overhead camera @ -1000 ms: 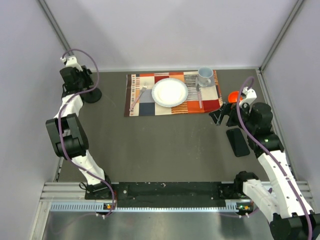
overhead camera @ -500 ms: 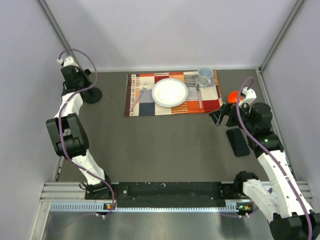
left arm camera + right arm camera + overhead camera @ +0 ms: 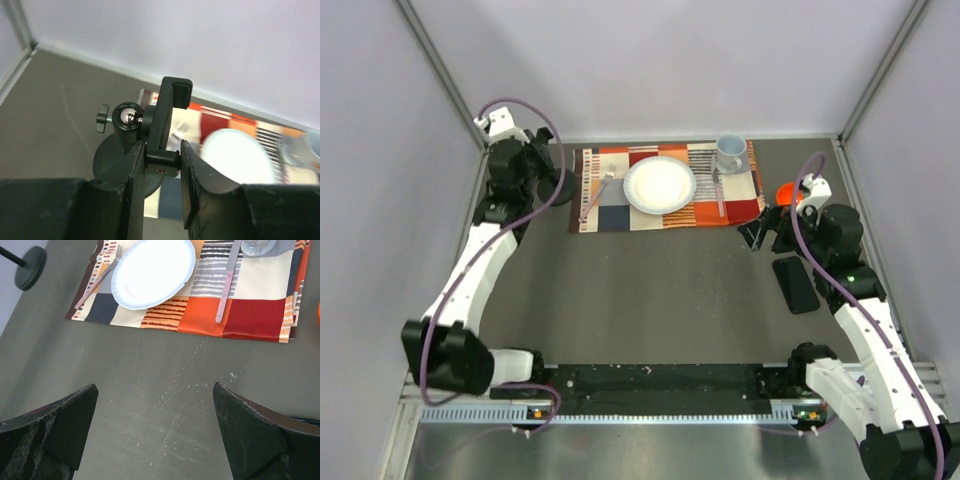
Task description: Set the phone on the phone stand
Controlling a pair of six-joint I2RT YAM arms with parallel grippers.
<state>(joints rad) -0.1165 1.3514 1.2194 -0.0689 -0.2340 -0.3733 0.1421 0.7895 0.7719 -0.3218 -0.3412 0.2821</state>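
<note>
Phone (image 3: 796,284) lies flat on tabletop (image 3: 650,290) nr right pincer (image 3: 761,234), whose jaws gape wide & empty; left pincer (image 3: 162,150) clamps phone stand (image 3: 167,115) by placemat (image 3: 620,215) left edge.

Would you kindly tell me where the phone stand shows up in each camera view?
Top external: the phone stand sits upper left, left of the white plate.
Left wrist: centre, between the jaws of the left gripper; plate to its right.
Right wrist: top-left corner; plate to its right.
Shared landmark: the white plate.
</note>
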